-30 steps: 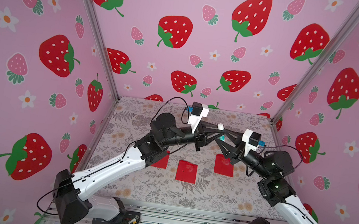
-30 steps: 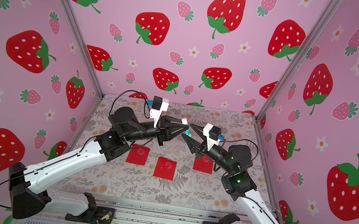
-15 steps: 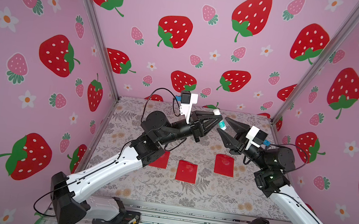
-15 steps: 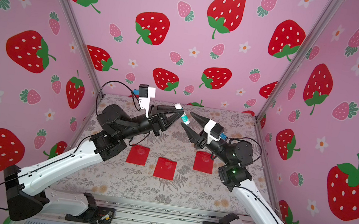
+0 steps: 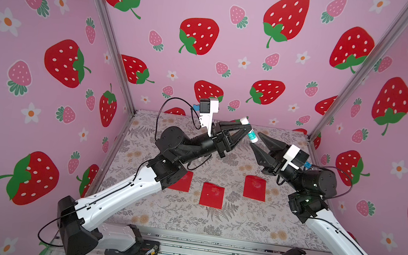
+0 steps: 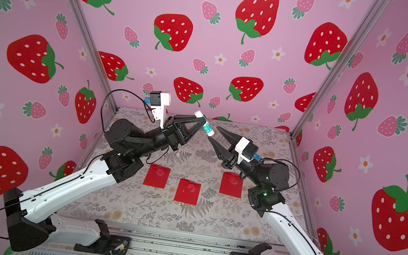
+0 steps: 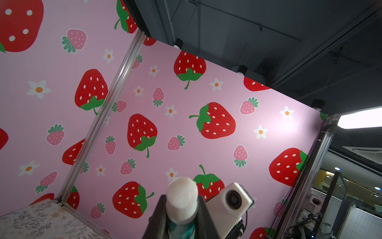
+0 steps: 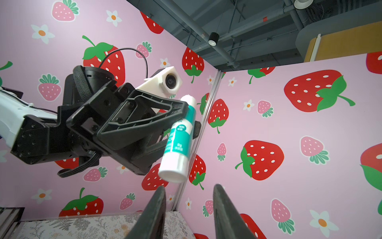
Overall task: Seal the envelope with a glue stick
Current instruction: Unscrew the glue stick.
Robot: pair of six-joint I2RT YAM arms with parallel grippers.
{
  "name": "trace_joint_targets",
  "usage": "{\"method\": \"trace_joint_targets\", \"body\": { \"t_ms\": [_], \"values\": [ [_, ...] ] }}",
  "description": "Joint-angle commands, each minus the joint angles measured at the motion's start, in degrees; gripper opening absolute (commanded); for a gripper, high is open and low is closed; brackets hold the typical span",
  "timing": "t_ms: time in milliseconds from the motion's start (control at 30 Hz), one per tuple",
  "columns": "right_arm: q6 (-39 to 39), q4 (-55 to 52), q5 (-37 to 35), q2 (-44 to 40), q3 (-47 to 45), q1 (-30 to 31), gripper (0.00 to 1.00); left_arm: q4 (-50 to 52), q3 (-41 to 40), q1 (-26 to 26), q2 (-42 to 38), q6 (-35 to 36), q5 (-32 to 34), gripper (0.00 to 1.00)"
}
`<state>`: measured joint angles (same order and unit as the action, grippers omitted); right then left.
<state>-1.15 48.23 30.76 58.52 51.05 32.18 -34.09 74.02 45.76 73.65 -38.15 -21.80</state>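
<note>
Top views, glue stick [image 5: 250, 133]: centre of frame, tilted and held well above the table [image 5: 183, 221], with the left jaws pinching its upper part.
Top views, red envelopes [image 5: 212, 195]: three lie flat at lower centre, well apart from both arms.
Top views, right jaws: spread, tips just beside the stick's lower end, nothing between them.
Left wrist, stick [image 7: 182, 198]: bottom centre, blunt white tip poking up between jaws pressed to its sides.
Right wrist, stick [image 8: 179, 142]: mid-frame, white base free just above the spread right jaws at bottom centre.
Handling: likely light, stiff, smooth plastic that could slip. The free white base looks the best hold, clear of the tacky tip.
</note>
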Motion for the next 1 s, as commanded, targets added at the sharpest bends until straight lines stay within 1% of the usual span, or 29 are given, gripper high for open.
{"method": "trace_joint_targets", "body": {
  "t_ms": [0, 300, 567, 767, 967],
  "values": [
    [1.7, 2.6, 0.7, 0.4, 2.2, 0.1, 0.39, -3.0, 2.1, -0.2, 0.0, -0.9, 0.3, 0.07],
    [3.9, 3.7, 2.8, 1.7, 3.5, 0.8, 0.4, -2.9, 1.9, -0.3, 0.7, -0.8, 1.0, 0.07],
    [4.2, 4.0, 2.3, 1.9, 3.8, 1.5, 0.37, -2.9, 1.7, -0.5, 1.0, -0.7, 1.4, 0.07],
    [3.6, 2.5, 1.6, 1.8, 4.2, 1.9, 0.3, -3.8, 1.7, -0.5, 1.3, -1.1, 0.8, 0.07],
    [5.1, 0.1, -0.9, 1.5, 4.7, 2.2, 0.16, -3.3, 1.4, -0.4, 1.3, 0.7, 0.6, 0.07]
  ]
}}
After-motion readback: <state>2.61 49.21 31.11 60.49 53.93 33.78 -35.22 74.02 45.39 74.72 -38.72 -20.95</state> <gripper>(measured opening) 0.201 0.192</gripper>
